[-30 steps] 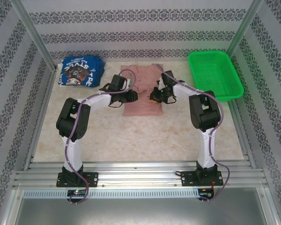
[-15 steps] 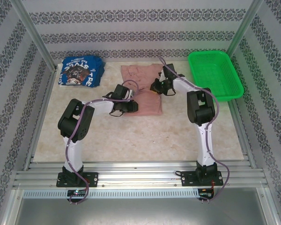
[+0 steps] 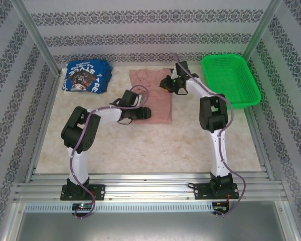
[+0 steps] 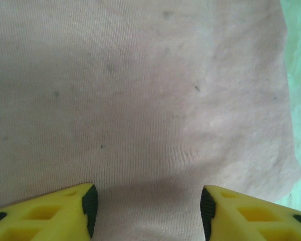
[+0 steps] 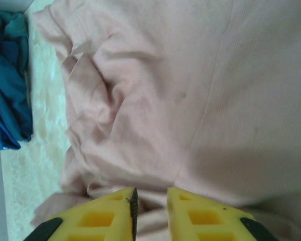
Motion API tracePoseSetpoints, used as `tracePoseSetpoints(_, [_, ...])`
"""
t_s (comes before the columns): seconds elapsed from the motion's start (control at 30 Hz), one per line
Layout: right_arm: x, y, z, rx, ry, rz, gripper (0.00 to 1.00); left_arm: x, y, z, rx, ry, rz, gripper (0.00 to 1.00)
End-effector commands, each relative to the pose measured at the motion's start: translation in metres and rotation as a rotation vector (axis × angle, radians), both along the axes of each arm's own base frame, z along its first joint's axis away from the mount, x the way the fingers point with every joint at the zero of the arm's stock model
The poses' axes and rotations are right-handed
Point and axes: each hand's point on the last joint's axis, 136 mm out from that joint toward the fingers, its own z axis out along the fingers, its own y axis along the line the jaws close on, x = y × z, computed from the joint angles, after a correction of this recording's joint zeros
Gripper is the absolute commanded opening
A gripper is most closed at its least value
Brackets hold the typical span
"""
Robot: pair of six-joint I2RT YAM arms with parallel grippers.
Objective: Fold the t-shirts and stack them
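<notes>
Compared with a second ago, the left hand (image 3: 146, 113) has drawn back toward the near edge of the dusty pink cotton t-shirt (image 3: 159, 104). The right hand (image 3: 165, 84) has moved from the middle of the cloth to its far part. The near right corner of the tee now lies a little further left. The royal blue t-shirt with white lettering (image 3: 85, 78) and the green plastic mesh basket (image 3: 231, 80) lie as they did.

The left arm is folded at the elbow and its forearm reaches right, low over the near left part of the pink tee. The right arm stretches away from its base, its wrist bent left over the tee's far right part.

In the left wrist view the left hand (image 4: 145, 203) is open, with its yellow fingers (image 4: 50, 216) wide apart just above the flat cloth (image 4: 150, 100). In the right wrist view the right hand (image 5: 150, 206) is only narrowly parted, with the cloth (image 5: 200, 100) just beneath it.

The pink tee lies folded at the far middle of the pale marbled bench (image 3: 155, 145). It is a soft fine-ribbed knit, smooth under the left hand and rumpled into folds along its far left side. The blue tee (image 5: 7, 90) lies bunched at the far left corner, apart from the pink one. The basket stands at the far right.
</notes>
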Motion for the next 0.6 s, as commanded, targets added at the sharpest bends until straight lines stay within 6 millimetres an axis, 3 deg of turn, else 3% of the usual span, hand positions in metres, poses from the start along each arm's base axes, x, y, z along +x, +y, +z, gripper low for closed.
tracePoseSetpoints(0.0, [-0.017,-0.007,0.055,-0.024,-0.109,0.028,0.28,0.027,0.007,0.032,-0.012,-0.075,0.061,0.63])
tracePoseSetpoints(0.17, [-0.048,-0.01,0.053,-0.004,-0.107,0.045,0.29,0.053,-0.002,0.041,-0.042,-0.056,0.05,0.63])
tracePoseSetpoints(0.33, [-0.075,-0.004,0.037,-0.021,-0.074,0.082,0.29,0.07,-0.005,0.049,-0.082,-0.075,0.075,0.63])
tracePoseSetpoints(0.57, [-0.109,-0.004,0.028,-0.009,-0.06,0.092,0.29,0.114,0.0,0.018,-0.063,-0.082,0.11,0.63])
